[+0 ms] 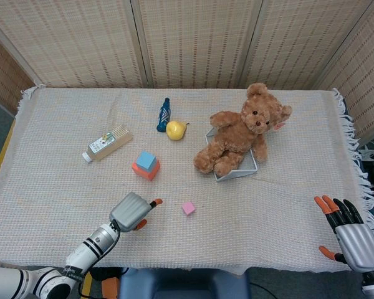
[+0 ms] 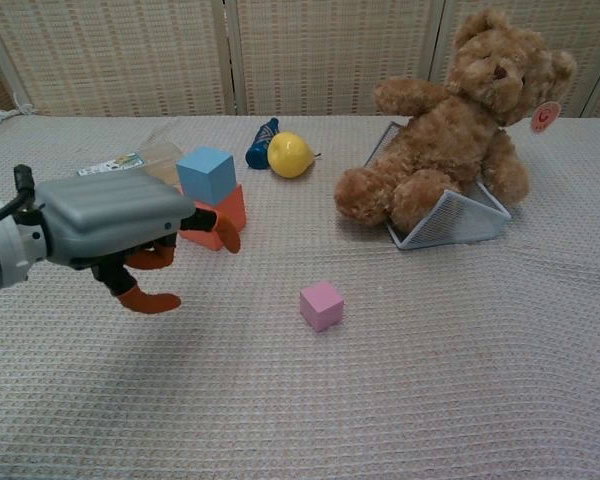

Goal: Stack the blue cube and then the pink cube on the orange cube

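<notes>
Blue is stacked, pink is next

The woven screens (image 1: 193, 43) stand behind the table (image 1: 287, 187) with its pale cloth. The teddy bear (image 1: 240, 131) leans on a wire tray (image 1: 234, 174) out of the way. The left hand (image 1: 132, 212) holds nothing, fingers loosely curled and apart, near the front edge beside the pink cube (image 1: 188, 207), likely to grab it. The right hand (image 1: 352, 233) waits over the table corner, fingers spread. The blue cube (image 1: 146, 160) sits on the orange cube (image 1: 143, 170), so one step is done
</notes>
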Robot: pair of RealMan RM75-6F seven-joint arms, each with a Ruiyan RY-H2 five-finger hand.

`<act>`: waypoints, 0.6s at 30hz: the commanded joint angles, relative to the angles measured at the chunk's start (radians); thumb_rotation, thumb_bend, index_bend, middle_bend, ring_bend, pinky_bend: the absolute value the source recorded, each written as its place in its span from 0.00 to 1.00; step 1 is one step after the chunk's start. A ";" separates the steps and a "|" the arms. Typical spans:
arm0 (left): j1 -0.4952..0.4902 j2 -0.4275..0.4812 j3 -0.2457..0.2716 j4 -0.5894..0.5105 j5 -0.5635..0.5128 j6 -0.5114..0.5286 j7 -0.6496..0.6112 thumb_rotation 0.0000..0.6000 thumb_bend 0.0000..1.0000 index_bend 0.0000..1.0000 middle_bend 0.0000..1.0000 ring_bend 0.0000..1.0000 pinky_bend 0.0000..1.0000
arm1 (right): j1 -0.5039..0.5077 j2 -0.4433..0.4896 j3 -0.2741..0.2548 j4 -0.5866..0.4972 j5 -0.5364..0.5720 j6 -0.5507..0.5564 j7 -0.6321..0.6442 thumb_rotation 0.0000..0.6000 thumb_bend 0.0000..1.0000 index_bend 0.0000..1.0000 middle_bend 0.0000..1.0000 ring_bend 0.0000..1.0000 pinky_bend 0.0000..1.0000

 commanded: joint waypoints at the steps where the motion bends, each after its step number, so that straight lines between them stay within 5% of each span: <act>1: 0.021 -0.029 0.015 0.020 0.038 0.003 0.007 1.00 0.30 0.22 1.00 1.00 1.00 | 0.000 0.001 -0.004 -0.001 -0.007 0.002 0.001 1.00 0.03 0.00 0.00 0.00 0.00; 18: 0.011 -0.295 -0.070 0.248 0.062 -0.015 0.164 1.00 0.30 0.20 1.00 1.00 1.00 | -0.014 0.035 -0.012 0.008 -0.038 0.045 0.078 1.00 0.03 0.00 0.00 0.00 0.00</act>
